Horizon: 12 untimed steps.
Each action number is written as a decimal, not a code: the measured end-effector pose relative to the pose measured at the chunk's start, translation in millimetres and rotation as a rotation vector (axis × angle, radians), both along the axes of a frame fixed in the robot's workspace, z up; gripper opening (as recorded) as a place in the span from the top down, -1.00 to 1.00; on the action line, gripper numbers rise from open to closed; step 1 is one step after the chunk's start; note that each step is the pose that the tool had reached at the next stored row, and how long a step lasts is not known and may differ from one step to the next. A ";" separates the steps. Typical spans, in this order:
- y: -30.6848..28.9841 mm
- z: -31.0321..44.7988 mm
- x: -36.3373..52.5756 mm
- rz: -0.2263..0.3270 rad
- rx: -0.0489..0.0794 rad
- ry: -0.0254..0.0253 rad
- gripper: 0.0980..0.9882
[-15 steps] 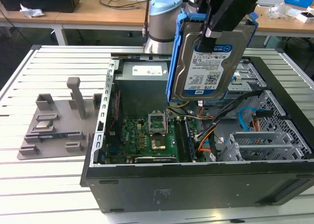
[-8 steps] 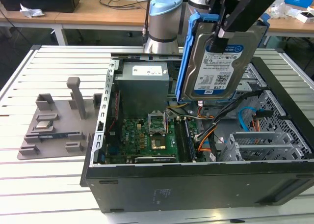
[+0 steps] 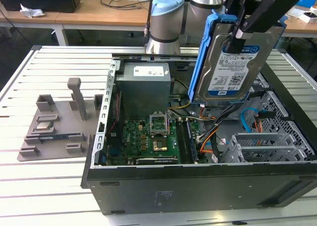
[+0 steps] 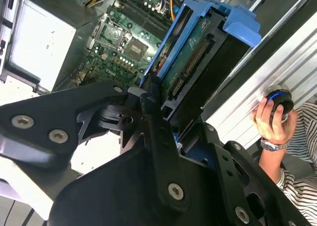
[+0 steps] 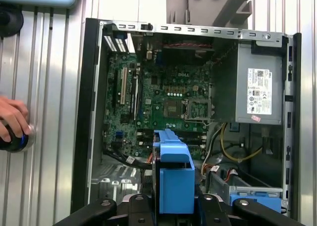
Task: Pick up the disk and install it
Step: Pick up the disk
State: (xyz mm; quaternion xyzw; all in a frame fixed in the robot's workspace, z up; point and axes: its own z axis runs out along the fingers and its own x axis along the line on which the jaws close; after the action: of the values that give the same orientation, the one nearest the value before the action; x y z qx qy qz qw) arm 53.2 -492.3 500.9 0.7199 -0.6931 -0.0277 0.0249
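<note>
The disk (image 3: 232,70), a silver-grey drive with a blue-and-white label in a bright blue bracket, hangs tilted on edge above the open computer case (image 3: 198,189), towards the exterior view's right. My gripper (image 3: 241,35) is shut on its upper part, its black fingers clamping both faces. In the second wrist view the disk (image 4: 198,50) points down towards the motherboard, held by the gripper (image 4: 151,97). In the first wrist view the blue bracket of the disk (image 5: 174,179) sits between the fingers (image 5: 136,203), over the case's drive bay area.
Inside the case lie the green motherboard (image 3: 148,137), the grey power supply box (image 3: 143,84) and loose orange and blue cables (image 3: 208,141). A grey fixture plate (image 3: 54,127) lies on the slatted table at the exterior view's left. A person's hand (image 4: 270,122) rests on a knob beside the case.
</note>
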 end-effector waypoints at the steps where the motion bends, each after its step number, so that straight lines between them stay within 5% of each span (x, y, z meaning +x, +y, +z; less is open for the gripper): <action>1: 0.0 0.0 4.7 0.000 0.000 0.0006 0.40; 4: -3.9 -0.3 6.5 0.000 0.000 0.0008 0.40; 7: -20.4 -0.8 6.5 0.000 0.000 0.0008 0.40; 9: -39.4 -1.2 6.5 0.000 0.000 0.0008 0.40; 12: -49.6 -1.6 6.4 0.000 0.001 0.0008 0.40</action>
State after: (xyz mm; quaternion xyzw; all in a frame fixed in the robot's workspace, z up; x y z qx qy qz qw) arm 59.6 -541.9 499.3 0.7199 -0.6930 -0.0282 0.0250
